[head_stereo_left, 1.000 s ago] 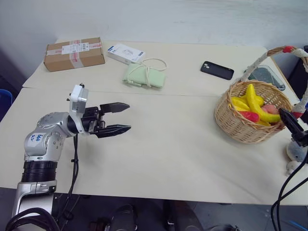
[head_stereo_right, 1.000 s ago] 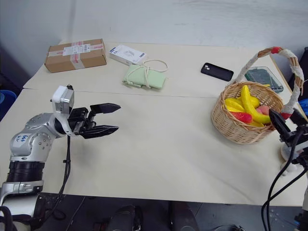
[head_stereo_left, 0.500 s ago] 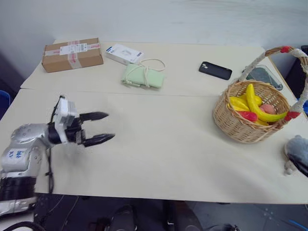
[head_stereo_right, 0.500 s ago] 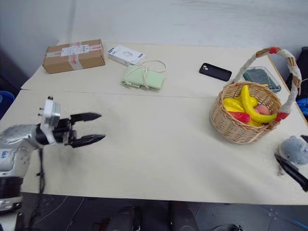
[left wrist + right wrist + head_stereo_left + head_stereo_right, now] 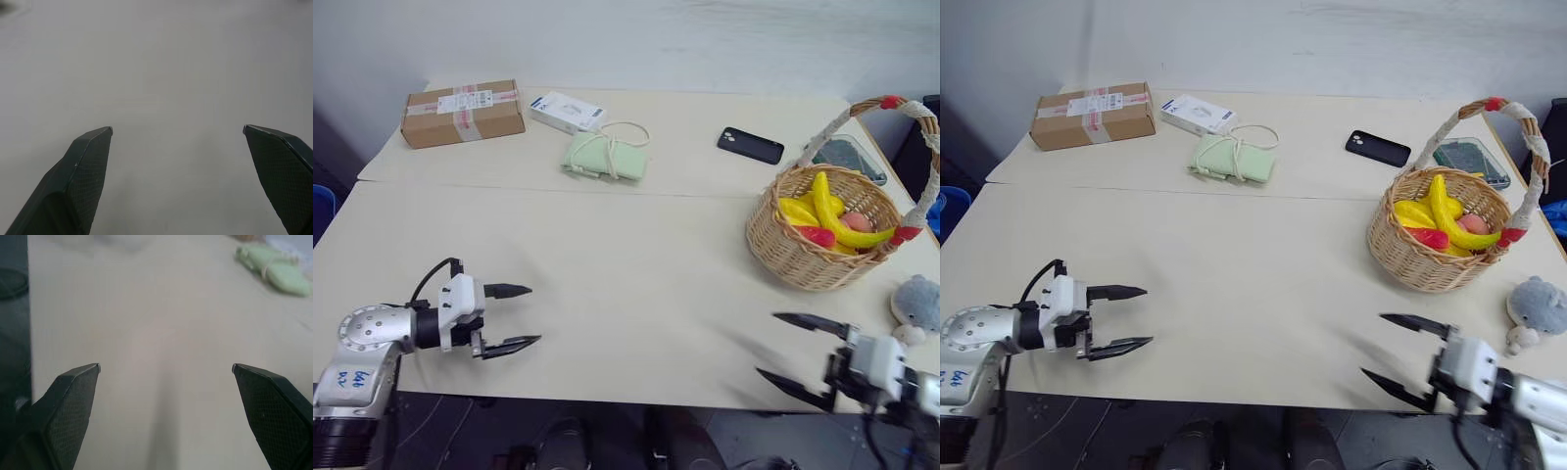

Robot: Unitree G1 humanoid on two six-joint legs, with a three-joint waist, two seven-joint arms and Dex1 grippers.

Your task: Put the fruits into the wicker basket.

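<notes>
Both my claws, the left gripper (image 5: pixel 520 315) and the right gripper (image 5: pixel 795 355), are wide open and hold nothing, low by the near table (image 5: pixel 636 294) edge, while the fruits (image 5: pixel 827 221) sit in the wicker basket (image 5: pixel 803 259) far right, a grey plush toy (image 5: pixel 917 305) beside it.

The fruits (image 5: pixel 1445 223) lie heaped in the wicker basket (image 5: pixel 1425 264), so its wall hides their lower parts, and the pink one barely peeks out behind the banana. A dark tray-like thing (image 5: pixel 1474 162) sits half hidden behind the basket's handle, unidentifiable.
</notes>
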